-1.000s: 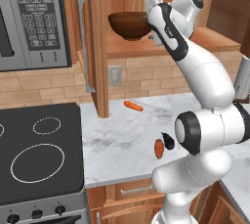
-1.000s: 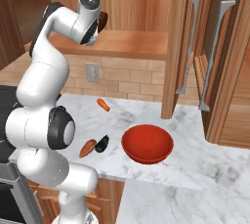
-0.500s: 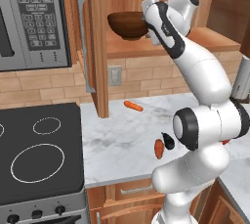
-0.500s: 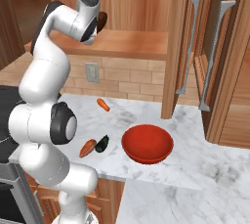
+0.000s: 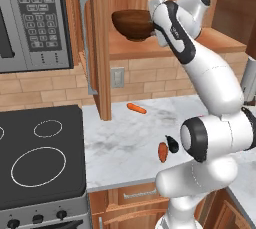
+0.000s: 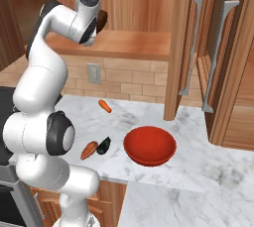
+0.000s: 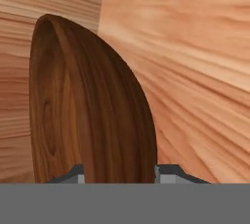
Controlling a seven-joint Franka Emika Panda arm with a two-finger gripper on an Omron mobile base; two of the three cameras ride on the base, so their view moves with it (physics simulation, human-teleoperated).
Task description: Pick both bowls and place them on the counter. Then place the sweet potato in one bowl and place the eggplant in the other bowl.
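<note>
The step in hand is fetching the second bowl. The brown wooden bowl (image 5: 132,24) is up in the open wall cabinet (image 5: 100,48), raised just clear of the cabinet shelf (image 6: 129,42). The gripper (image 7: 117,173) has one finger tip on each side of the bowl's rim, so I judge it clamped on that rim, with the bowl riding in its hold. The red bowl (image 6: 149,145) already sits on the marbled counter (image 6: 198,166), toward its right end. The sweet potato (image 6: 89,149) and the eggplant (image 6: 103,145) lie touching, just left of the red bowl; a carrot (image 6: 104,105) lies farther back. Next, the arm needs to draw the wooden bowl out past the cabinet's edge without tipping it, then lower it onto bare counter near the vegetables.
</note>
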